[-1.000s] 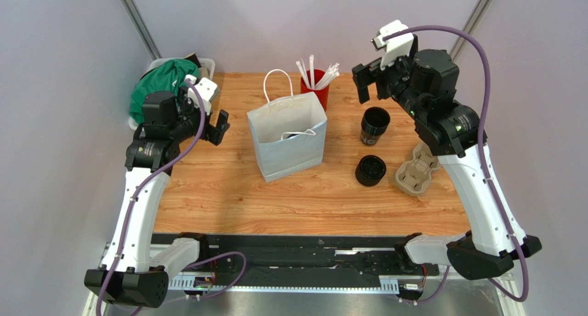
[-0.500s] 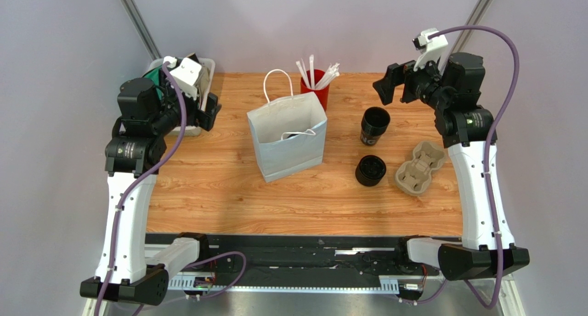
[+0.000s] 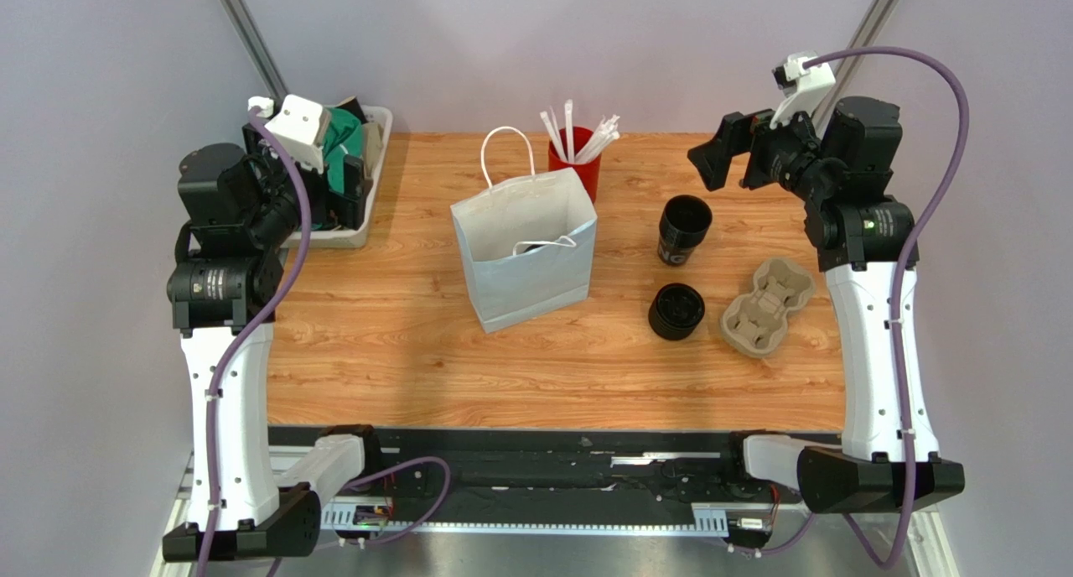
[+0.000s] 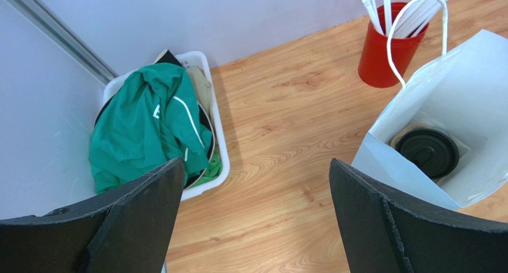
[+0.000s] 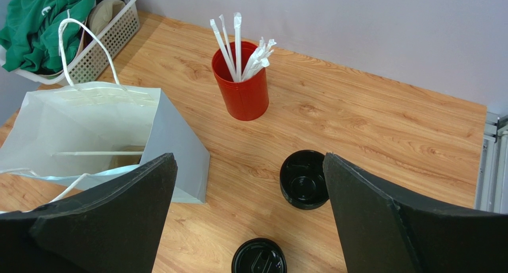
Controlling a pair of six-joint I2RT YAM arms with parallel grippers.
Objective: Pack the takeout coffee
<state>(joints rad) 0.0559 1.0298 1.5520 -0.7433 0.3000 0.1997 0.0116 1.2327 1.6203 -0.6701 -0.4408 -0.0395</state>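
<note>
An open black coffee cup and a short stack of black lids stand right of the white paper bag (image 3: 523, 256): one further back (image 3: 684, 229), one nearer (image 3: 676, 310). Both show in the right wrist view, the far one (image 5: 304, 179) and the near one (image 5: 259, 256). A black lidded cup (image 4: 428, 153) sits inside the bag (image 4: 459, 94). My left gripper (image 3: 353, 175) is open and empty, raised by the basket at the back left; its jaws (image 4: 256, 184) stand wide apart. My right gripper (image 3: 737, 156) is open and empty, raised behind the black cup.
A red cup of white straws (image 3: 573, 162) stands behind the bag. A brown pulp two-slot carrier (image 3: 765, 304) lies at the right, beside the black lids. A white basket (image 3: 373, 212) with green cloth (image 4: 143, 124) sits at the back left corner. Walls close the back.
Both arms have moved outward, the left one up and the right one slightly down. My left gripper moved left and back to the basket. My right gripper moved right, away from the black cup. Both stayed open.
</note>
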